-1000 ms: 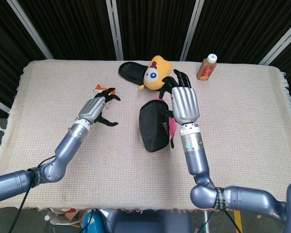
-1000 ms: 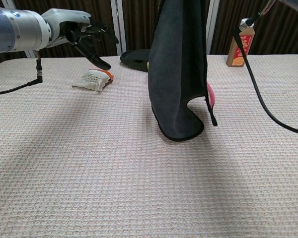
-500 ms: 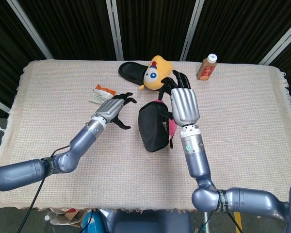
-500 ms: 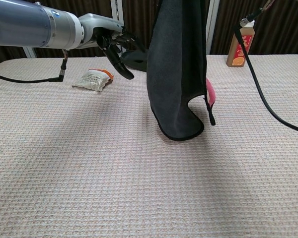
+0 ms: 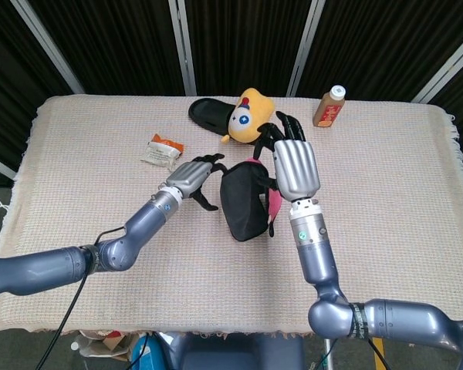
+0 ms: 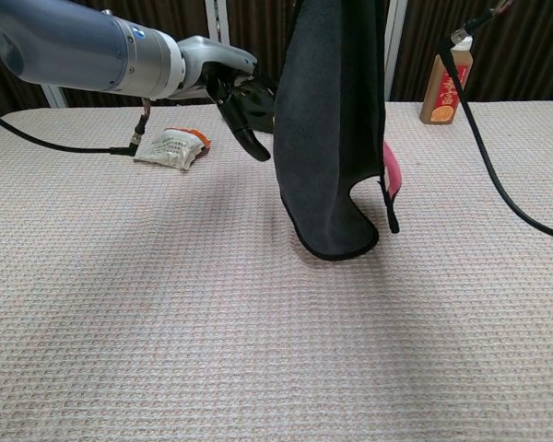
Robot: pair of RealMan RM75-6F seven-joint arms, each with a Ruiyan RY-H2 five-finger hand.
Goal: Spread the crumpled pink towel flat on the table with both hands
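The towel [image 5: 243, 204] hangs in a dark fold with a pink strip [image 5: 275, 202] showing on its right side. Its bottom curl touches the table. My right hand [image 5: 295, 163] holds its top from above, lifted over the table centre. In the chest view the towel [image 6: 332, 138] fills the middle as a tall dark drape, and the right hand is cut off above the frame. My left hand [image 5: 196, 174] is at the towel's left edge with fingers spread and nothing in it. The chest view shows the left hand [image 6: 242, 95] by that edge; contact cannot be told.
A small snack packet [image 5: 160, 149] lies left of centre, behind my left arm. A black slipper [image 5: 208, 114] and a yellow plush toy [image 5: 247, 116] sit at the back behind the towel. A brown bottle [image 5: 329, 106] stands at the back right.
My left hand has swung to the right, from beside the snack packet to the towel's left edge. The right hand and hanging towel have stayed almost still.
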